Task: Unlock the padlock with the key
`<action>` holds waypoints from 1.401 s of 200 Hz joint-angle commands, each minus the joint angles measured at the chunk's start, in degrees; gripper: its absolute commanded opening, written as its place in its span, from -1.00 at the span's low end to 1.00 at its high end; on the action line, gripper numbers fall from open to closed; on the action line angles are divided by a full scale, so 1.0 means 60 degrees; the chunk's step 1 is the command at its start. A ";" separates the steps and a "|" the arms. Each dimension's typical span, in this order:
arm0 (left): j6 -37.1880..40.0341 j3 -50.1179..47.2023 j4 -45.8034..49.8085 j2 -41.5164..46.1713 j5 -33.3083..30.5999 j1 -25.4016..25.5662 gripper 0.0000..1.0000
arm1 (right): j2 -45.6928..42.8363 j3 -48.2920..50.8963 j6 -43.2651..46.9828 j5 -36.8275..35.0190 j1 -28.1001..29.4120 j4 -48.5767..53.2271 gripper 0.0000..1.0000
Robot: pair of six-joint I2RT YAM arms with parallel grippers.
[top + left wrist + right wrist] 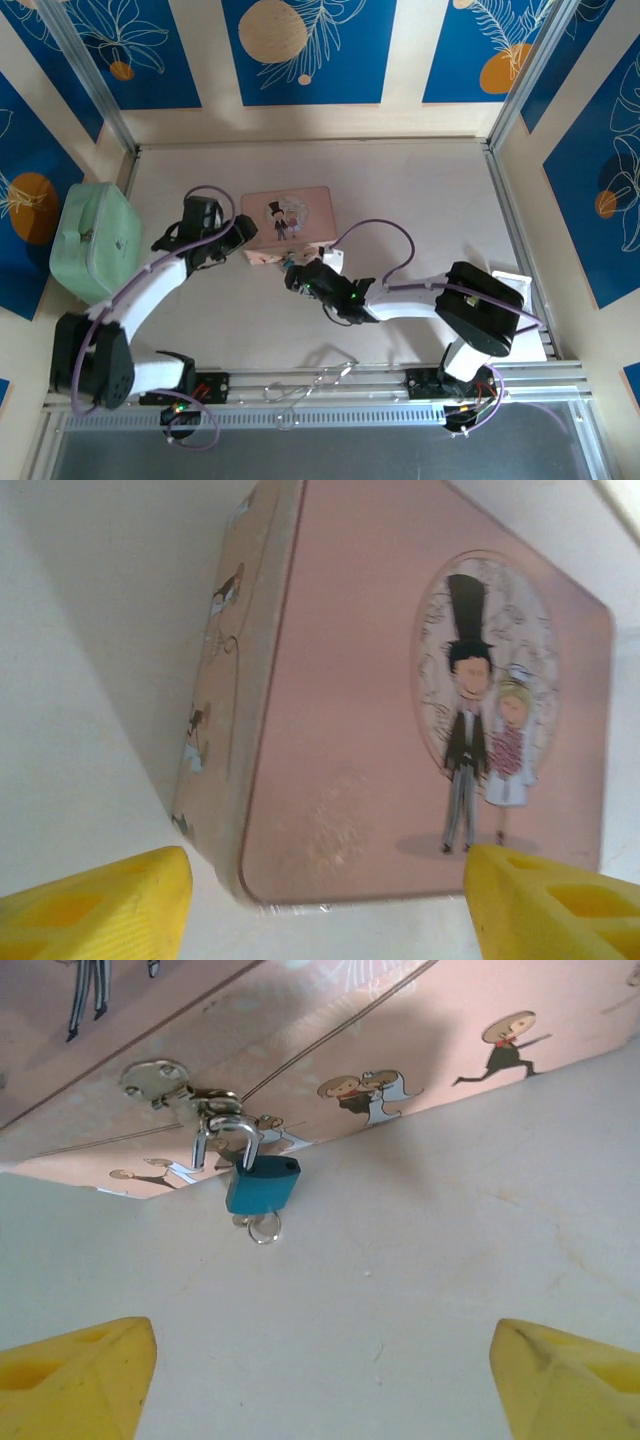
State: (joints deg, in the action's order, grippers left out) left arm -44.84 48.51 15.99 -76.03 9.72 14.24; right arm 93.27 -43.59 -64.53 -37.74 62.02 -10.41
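Jaws of your right gripper (322,1345) are standing wide apart over the bare table (420,1290), holding nothing. From that gap, the padlock (262,1185) is hanging at about 11 o'clock, well apart from the fingertips. Its teal body is dangling by a silvery shackle (225,1138) from the hasp (160,1078) on the side wall of the pink tin (450,1050). I cannot tell whether its lower end is touching the table. What looks like the key (262,1226), with a small ring, is sitting at 6 o'clock under the body.

You are dealing, I judge, with a tiny, light and stiff metal thing. The painted body is probably smooth and slippery. It is hanging free, so it is likely to swing away when you are pushing it. I would be taking the key by its flat head with the fingertips, and steadying the body by its two broad faces, not by the shackle. The key looks thin, so twist gently.

Your left gripper (325,870) is hovering at the 8 o'clock corner of the tin, jaws also open and empty. The tin looks light and may slide. Farther, at 9 o'clock on the table, a green case (95,240) is lying.
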 commanded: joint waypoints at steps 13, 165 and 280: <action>0.0793 0.0442 0.0075 -0.0628 0.0673 -0.0243 0.28 | -0.0361 0.1040 0.0522 0.1221 -0.0585 -0.2053 0.66; 0.1317 0.0866 0.0004 -0.2002 0.1139 -0.0293 0.15 | 0.0182 0.0753 -0.0103 0.1141 -0.0950 -0.2994 0.64; 0.1770 0.1308 0.1349 -0.2436 0.0626 -0.0321 -0.04 | 0.2037 -0.1007 0.1029 0.0992 -0.0793 -0.2642 0.61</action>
State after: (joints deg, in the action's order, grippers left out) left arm -36.32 55.70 19.16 -89.01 14.98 12.75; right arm 103.33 -46.70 -59.37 -29.56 56.93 -24.86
